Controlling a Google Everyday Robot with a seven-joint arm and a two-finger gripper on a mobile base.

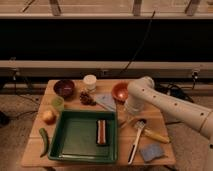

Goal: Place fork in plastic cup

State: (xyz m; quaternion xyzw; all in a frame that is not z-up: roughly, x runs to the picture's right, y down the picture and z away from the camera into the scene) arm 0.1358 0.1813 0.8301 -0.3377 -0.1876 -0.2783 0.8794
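The plastic cup (57, 103), small and translucent light green, stands at the table's left side just beyond the green tray's far left corner. A thin pale fork (125, 121) shows against the wood just right of the tray's far right corner. My white arm reaches in from the right and bends down there. Its gripper (130, 111) is shut and points down at the table by the fork. I cannot tell whether it touches the fork. The cup is well to the gripper's left, across the tray.
A green tray (70, 145) holding a brown block (102, 132) fills the front middle. A dark bowl (64, 88), white jar (90, 81) and orange bowl (120, 92) stand at the back. A dish brush (135, 141), yellow stick (156, 135) and blue sponge (149, 152) lie front right.
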